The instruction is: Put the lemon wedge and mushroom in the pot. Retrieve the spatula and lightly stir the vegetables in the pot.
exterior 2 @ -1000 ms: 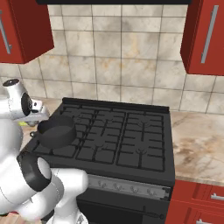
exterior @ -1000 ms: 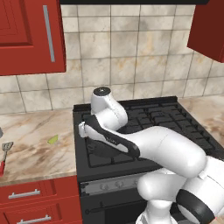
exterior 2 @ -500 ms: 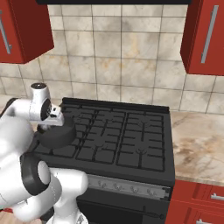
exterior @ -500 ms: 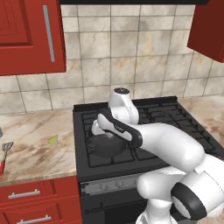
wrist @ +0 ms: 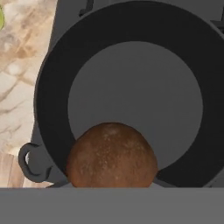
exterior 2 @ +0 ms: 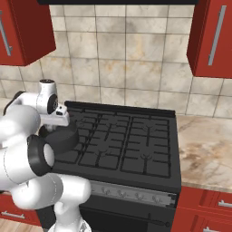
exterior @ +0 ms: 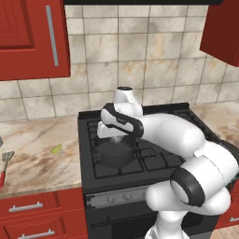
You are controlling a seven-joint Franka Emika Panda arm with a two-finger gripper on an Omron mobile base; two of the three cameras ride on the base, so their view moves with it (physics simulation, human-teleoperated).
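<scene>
The dark grey pot (exterior: 113, 154) stands on the stove's front left burner, and its inside (wrist: 135, 96) is bare. My gripper (exterior: 114, 135) hangs just above the pot, shut on the mushroom (wrist: 112, 156). The mushroom's brown cap hides the fingertips in the hand view. From the right base view, the gripper (exterior 2: 60, 120) sits over the pot (exterior 2: 60, 139). On the marble counter left of the stove lies the yellow-green lemon wedge (exterior: 56, 149), also at the hand view's top left corner (wrist: 1, 19). The red-handled spatula (exterior: 4, 166) lies at the counter's far left edge.
The black stove (exterior 2: 127, 145) has grates over all burners. Red cabinets (exterior: 28, 37) hang above the counter on the left and right (exterior 2: 213, 36). Marble counter (exterior 2: 204, 145) continues right of the stove. One pot handle (wrist: 30, 162) points toward the counter side.
The arm has shifted slightly over the stove, bringing the gripper with the mushroom above the pot. The lemon wedge and spatula have stayed put.
</scene>
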